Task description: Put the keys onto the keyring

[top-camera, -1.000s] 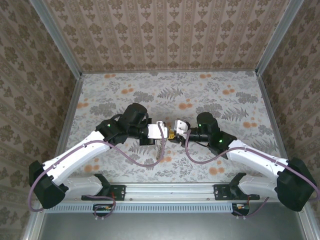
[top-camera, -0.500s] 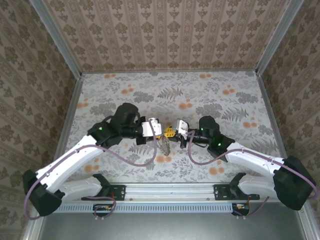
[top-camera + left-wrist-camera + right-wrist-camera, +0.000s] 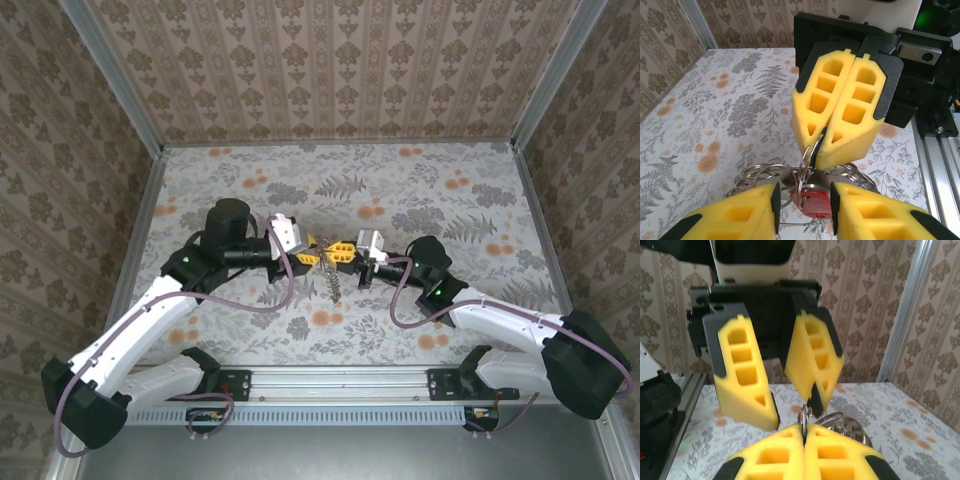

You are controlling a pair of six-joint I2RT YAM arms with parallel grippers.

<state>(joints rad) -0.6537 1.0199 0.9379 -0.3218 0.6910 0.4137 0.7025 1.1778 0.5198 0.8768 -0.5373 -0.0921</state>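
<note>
The keyring [image 3: 760, 175] is a cluster of thin silver wire loops, hanging in the air between my two grippers [image 3: 330, 278]. My right gripper [image 3: 804, 432] is shut on one upright loop of it, and its yellow fingers [image 3: 840, 115] come down from above in the left wrist view. A red-headed key [image 3: 822, 202] hangs on the loops under a silver blade. My left gripper [image 3: 803, 200] stands open, with the red key head in the gap between its pads. From the right wrist, the left gripper [image 3: 792, 407] is open just beyond the pinched loop. Other keys are hidden.
A floral-patterned table [image 3: 450, 200] lies below, walled by patterned wallpaper on three sides. An aluminium rail [image 3: 940, 165] runs along the near edge by the arm bases. A metal corner post [image 3: 900, 315] stands at the back right. Mauve cables [image 3: 400, 310] loop from both arms.
My left gripper has opened. Both grippers have moved slightly farther up the table. The right gripper stays shut and the keyring hangs from it.
</note>
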